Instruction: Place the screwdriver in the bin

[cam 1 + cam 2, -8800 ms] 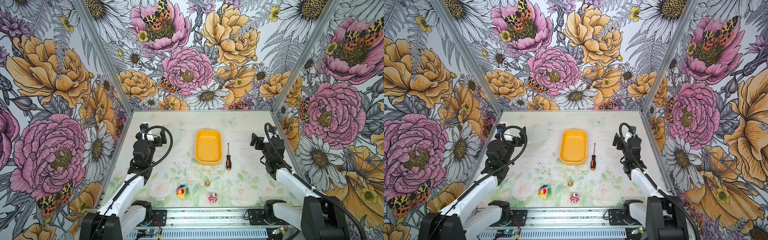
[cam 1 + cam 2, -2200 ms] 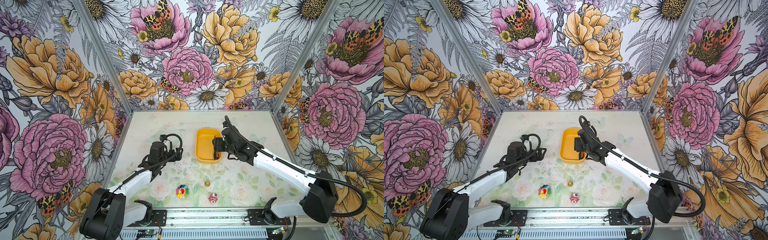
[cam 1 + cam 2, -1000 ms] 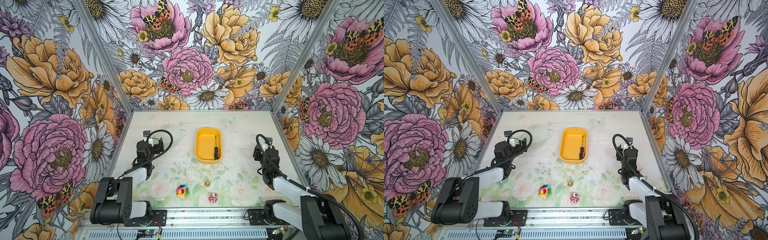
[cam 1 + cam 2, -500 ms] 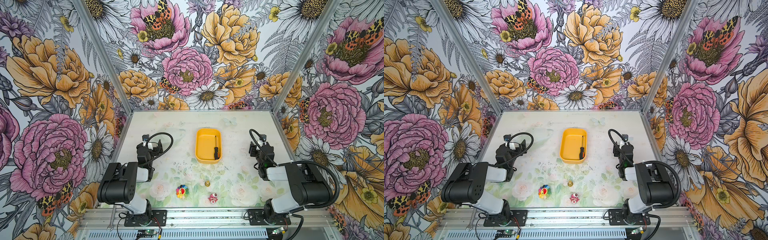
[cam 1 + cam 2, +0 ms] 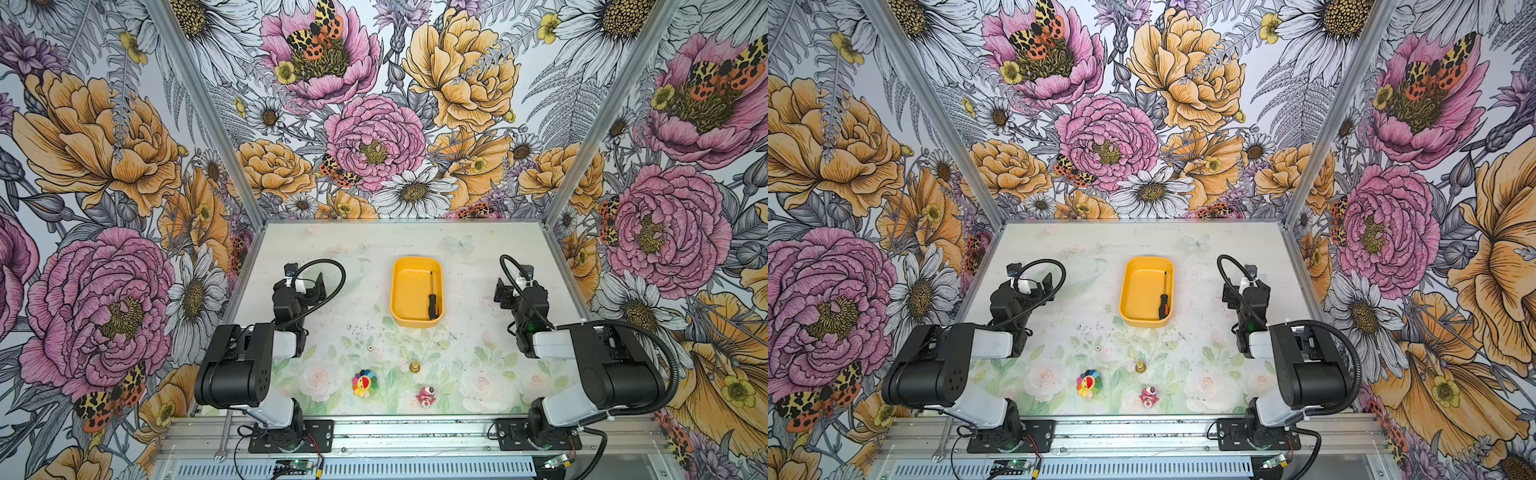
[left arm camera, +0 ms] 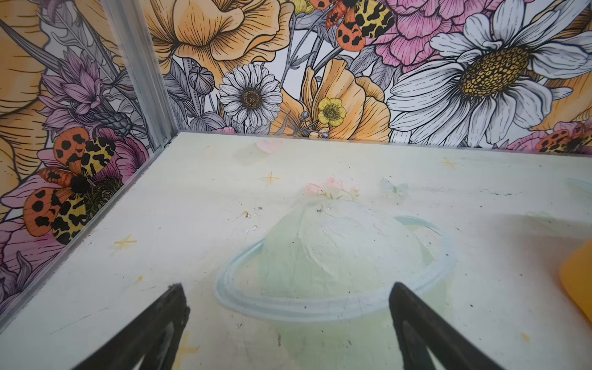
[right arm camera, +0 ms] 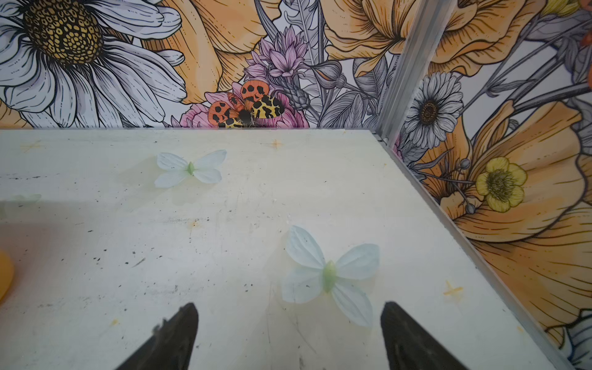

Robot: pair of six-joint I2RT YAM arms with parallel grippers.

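The yellow-orange bin [image 5: 405, 291] [image 5: 1140, 291] sits mid-table in both top views. The screwdriver [image 5: 432, 296] [image 5: 1163, 301] lies inside it along its right wall, black handle toward the front. My left gripper [image 5: 318, 284] [image 5: 1047, 282] rests low at the table's left, far from the bin. In the left wrist view the left gripper [image 6: 286, 290] is open over bare table, and a bin corner [image 6: 579, 282] shows at the edge. My right gripper [image 5: 500, 291] [image 5: 1227, 297] [image 7: 288, 307] is open and empty at the right, with a sliver of the bin [image 7: 4, 272] in view.
Near the front edge lie a rainbow flower toy [image 5: 364, 382], a small brass piece [image 5: 414, 367], a pink toy [image 5: 426, 395] and a tiny die [image 5: 369, 349]. A silver wrench [image 5: 222, 436] lies on the front rail. Patterned walls close in three sides.
The right gripper let go of the screwdriver in the bin, and both arms folded back to the table's sides. Over the last second the right jaws have spread wider.
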